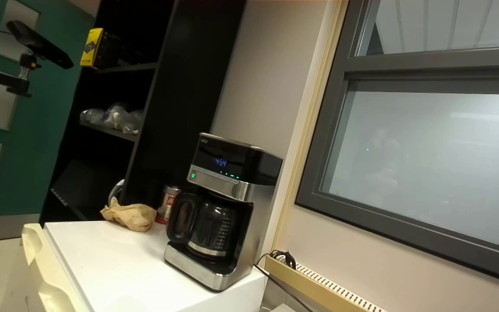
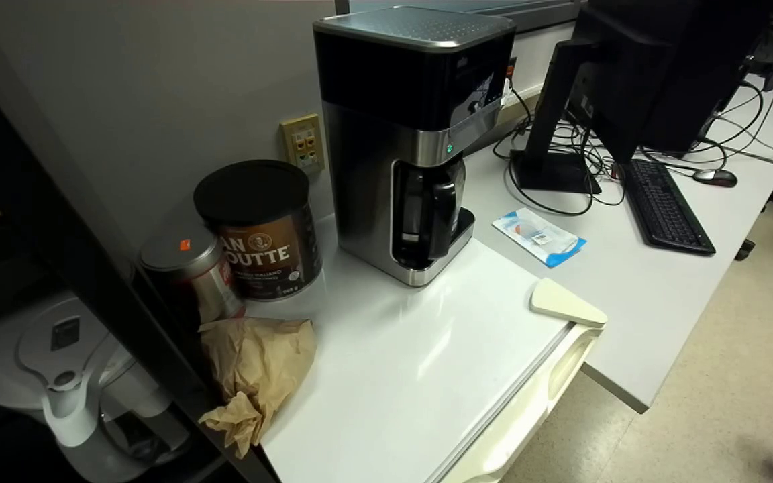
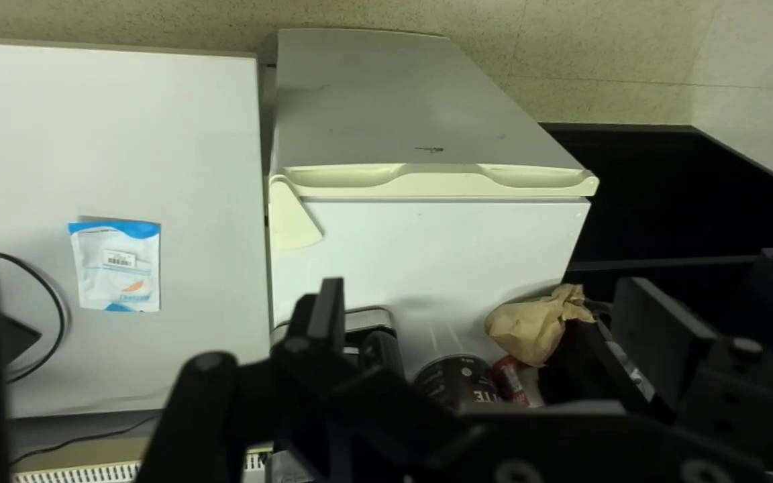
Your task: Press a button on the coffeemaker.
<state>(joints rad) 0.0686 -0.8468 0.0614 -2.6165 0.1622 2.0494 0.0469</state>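
Observation:
The coffeemaker, black and silver, stands upright on the white fridge top in both exterior views [image 1: 258, 221] [image 2: 373, 154]. Its control strip has a lit blue display [image 1: 220, 162] and a green-lit button [image 1: 193, 175], which also shows in an exterior view [image 2: 449, 148]. The dark glass carafe [image 1: 210, 225] sits inside. In the wrist view, part of the coffeemaker's base [image 3: 368, 318] and carafe handle [image 3: 382, 352] show beside the left finger; the rest is hidden. My gripper [image 3: 487, 312] is open and empty, above the fridge, apart from everything visible. Neither exterior view shows it.
A brown paper bag [image 2: 259, 369], a large coffee can [image 2: 259, 235] and a smaller can [image 2: 188, 275] stand near the coffeemaker. A black shelf [image 1: 180, 108] rises beside the fridge top [image 2: 393, 376]. A desk holds a packet [image 2: 539, 236], monitor [image 2: 628, 87] and keyboard [image 2: 668, 208].

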